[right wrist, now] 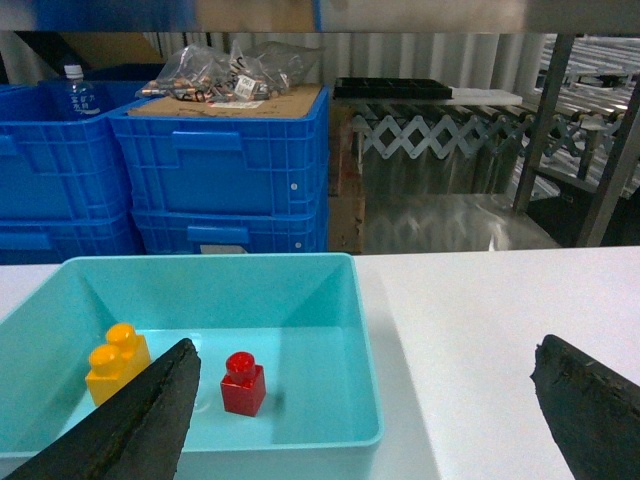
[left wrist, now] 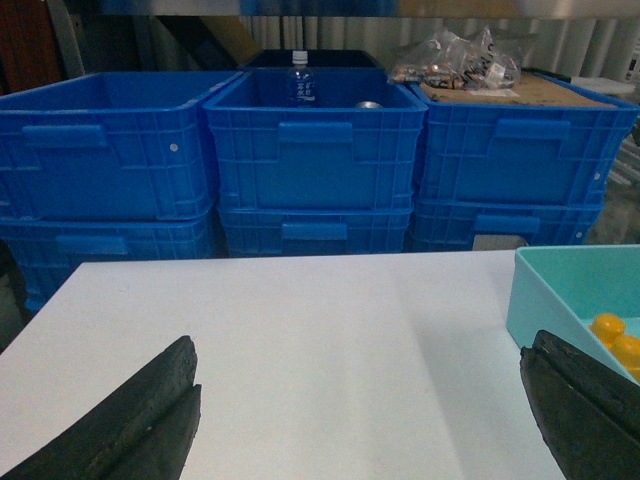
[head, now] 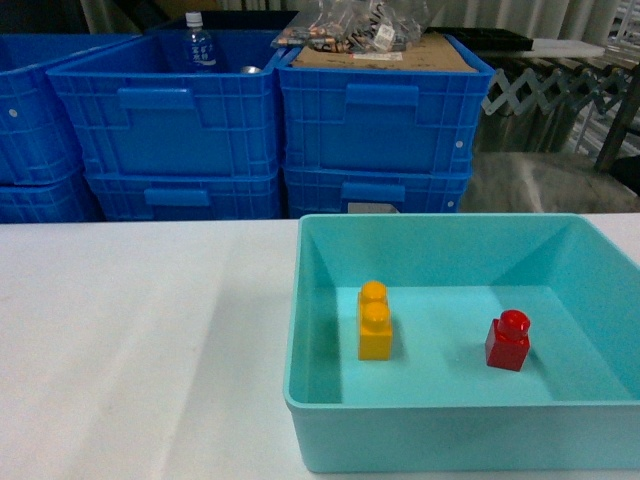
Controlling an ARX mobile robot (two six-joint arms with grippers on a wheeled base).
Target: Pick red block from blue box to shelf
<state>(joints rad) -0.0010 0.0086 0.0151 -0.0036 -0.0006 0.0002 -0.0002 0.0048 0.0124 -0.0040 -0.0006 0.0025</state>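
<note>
Up on the head view no fingers show; the red block stands upright in the blue box, right of the yellow brick, apart from it. Left wrist view: left fingers spread over bare worktop, box just beyond the right fingertip. Right wrist view: right fingers spread wide, block just inside the left one, risking a nudge against the near wall or the yellow brick.

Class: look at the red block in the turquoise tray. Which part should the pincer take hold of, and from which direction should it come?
Grip the red block by its two flat side faces below the stud, coming straight down from above. It stands upright and apart from the yellow brick, and the blue box's walls would likely block a sideways approach.
</note>
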